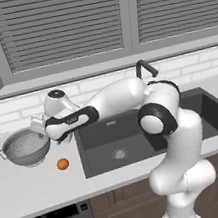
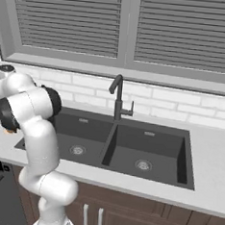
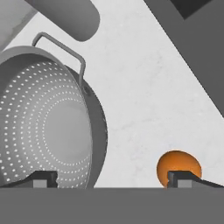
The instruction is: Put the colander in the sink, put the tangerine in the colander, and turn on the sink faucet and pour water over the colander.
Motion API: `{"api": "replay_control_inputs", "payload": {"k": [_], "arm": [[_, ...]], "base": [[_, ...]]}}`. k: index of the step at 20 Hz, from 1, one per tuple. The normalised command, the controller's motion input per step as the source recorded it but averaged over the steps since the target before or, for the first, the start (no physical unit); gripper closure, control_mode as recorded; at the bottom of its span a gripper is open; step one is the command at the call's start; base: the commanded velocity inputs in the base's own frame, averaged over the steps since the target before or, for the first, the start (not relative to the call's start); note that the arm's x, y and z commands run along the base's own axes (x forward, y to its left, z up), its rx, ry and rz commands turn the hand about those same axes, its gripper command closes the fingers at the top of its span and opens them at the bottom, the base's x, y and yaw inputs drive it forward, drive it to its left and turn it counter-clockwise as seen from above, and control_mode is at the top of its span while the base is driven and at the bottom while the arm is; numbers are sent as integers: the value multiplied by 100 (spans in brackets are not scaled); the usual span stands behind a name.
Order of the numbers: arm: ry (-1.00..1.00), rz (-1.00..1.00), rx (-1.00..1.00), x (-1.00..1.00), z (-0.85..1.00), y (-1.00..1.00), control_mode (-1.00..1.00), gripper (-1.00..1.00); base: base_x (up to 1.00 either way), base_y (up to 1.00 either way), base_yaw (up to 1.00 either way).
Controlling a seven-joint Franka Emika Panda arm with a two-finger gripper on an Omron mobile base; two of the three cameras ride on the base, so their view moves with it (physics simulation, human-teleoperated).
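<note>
Colander and tangerine beside sink

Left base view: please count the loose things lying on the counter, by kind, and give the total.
Round silvery perforated metal colander: 1
Small round orange tangerine: 1
Total: 2
</note>
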Motion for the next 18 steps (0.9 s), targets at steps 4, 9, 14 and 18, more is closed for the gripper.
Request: {"api": "replay_control_inputs", "payload": {"k": [4,9,14,18], "arm": [[5,0,0,30,-28,15,-100,-100],[1,0,0,28,-17,10,-100,-100],[0,0,-2,25,-15,10,-100,-100],[1,0,-4,4,-34,4,-100,-100]], "base": [[0,0,0],[0,0,0],[0,0,0],[0,0,0]]}}
